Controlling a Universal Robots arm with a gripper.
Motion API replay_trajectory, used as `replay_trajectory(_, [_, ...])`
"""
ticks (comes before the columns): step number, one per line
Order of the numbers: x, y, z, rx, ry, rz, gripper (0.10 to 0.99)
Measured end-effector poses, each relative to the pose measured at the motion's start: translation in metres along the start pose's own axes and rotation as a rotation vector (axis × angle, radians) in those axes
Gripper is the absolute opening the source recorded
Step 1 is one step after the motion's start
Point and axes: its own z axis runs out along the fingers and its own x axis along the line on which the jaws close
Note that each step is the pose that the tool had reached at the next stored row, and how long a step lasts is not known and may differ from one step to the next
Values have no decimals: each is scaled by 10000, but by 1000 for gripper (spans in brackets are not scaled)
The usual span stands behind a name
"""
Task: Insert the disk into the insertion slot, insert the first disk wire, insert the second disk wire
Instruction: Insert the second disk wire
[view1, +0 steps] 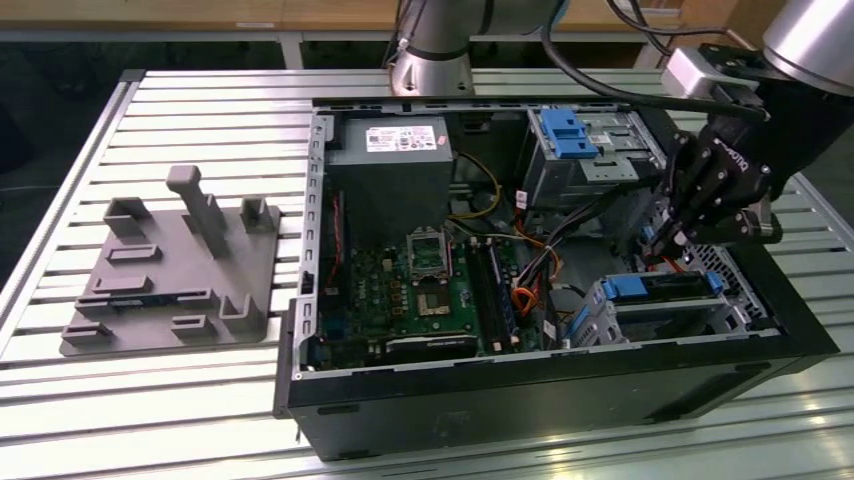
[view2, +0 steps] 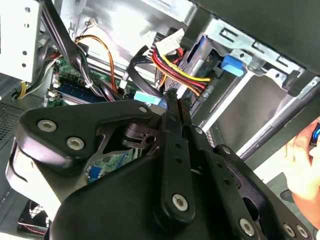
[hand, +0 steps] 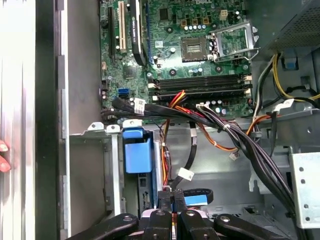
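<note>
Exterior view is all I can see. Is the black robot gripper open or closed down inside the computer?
Observer: Closed. In both wrist views the black metal gripper has its two fingers pressed together.
Operator: What's right by the tips?
Observer: In the second wrist view, a bundle of red, yellow and black wires lies just beyond them. I cannot tell if they touch.
Operator: Is anybody near?
Observer: Yes. In the second wrist view a person's hand shows outside the black computer case.
</note>
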Motion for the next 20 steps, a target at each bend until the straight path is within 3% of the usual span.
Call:
replay_trajectory(4, [41, 39, 7, 12, 5, -75, 141])
replay_trajectory(14, [127, 10, 9, 14, 7, -119, 141])
replay_trajectory(20, [136, -16, 7, -13, 0, -120, 141])
